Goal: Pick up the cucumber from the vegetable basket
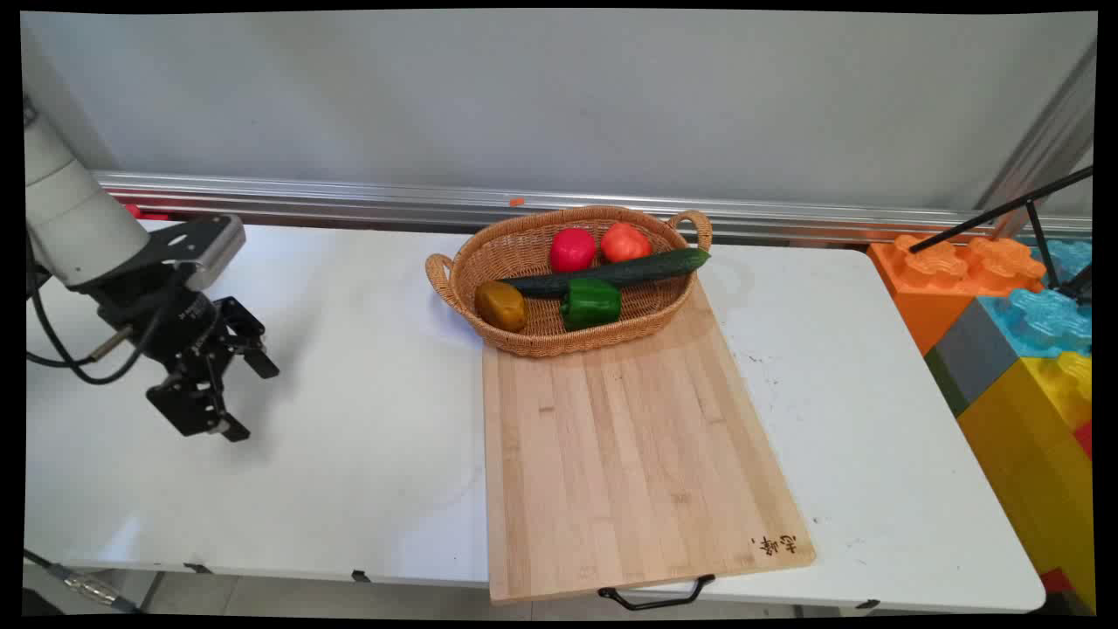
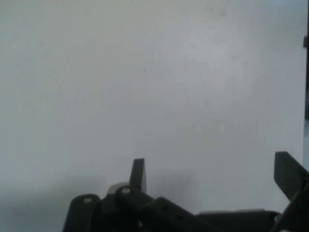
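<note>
My black gripper [image 1: 250, 400] hangs low over the left part of the white table [image 1: 367, 419], open and holding nothing. In the hand view the gripper [image 2: 215, 176] shows two spread fingers over bare table surface. Far to its right stands a wicker basket [image 1: 524, 343] at the back end of a wooden cutting board [image 1: 629, 454]. Inside the basket lie a long cucumber [image 1: 611, 271], a green pepper [image 1: 590, 302], a brownish-yellow vegetable [image 1: 500, 305], a red pepper [image 1: 572, 250] and a red-orange tomato [image 1: 624, 242].
Large toy blocks [image 1: 1013, 349] in orange, blue, grey and yellow are stacked off the table's right end. A metal rail [image 1: 349, 201] runs along the wall behind. The cutting board's black handle [image 1: 657, 597] overhangs the near edge.
</note>
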Available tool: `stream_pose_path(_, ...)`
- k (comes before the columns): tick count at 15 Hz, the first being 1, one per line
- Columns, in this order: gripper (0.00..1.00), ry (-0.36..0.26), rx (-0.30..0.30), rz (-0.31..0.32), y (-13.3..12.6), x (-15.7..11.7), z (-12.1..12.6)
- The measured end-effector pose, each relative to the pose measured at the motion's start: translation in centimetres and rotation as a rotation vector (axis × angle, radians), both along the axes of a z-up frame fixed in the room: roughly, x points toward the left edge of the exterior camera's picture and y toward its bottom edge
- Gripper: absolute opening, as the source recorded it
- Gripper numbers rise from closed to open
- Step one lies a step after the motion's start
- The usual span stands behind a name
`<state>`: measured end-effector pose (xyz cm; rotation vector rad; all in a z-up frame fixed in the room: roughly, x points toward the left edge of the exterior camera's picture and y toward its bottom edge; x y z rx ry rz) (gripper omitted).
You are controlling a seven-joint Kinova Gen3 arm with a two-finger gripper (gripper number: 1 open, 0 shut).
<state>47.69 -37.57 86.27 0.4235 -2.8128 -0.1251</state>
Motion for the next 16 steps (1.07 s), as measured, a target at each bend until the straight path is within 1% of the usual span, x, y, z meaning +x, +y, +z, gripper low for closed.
stream_pose_path(2, 1.0, 0.017, -0.018, 0.018, -0.1, -1.2, 0.2)
stream_pose_path(4, 1.0, 0.032, -0.047, 0.031, -0.5, -2.9, 0.9)
stream_pose_path(9, 1.0, 0.08, -0.164, 0.064, -2.2, -8.6, 3.6)
stream_pose_path(10, 1.0, 0.088, -0.181, 0.07, -2.5, -9.4, 3.9)
stream_pose_path(12, 1.0, 0.115, -0.231, 0.087, -3.8, -12.0, 4.6)
stream_pose_path(14, 1.0, 0.145, -0.279, 0.102, -5.6, -14.8, 4.9)
stream_pose_path(16, 1.0, 0.177, -0.33, 0.116, -8.0, -17.8, 5.0)
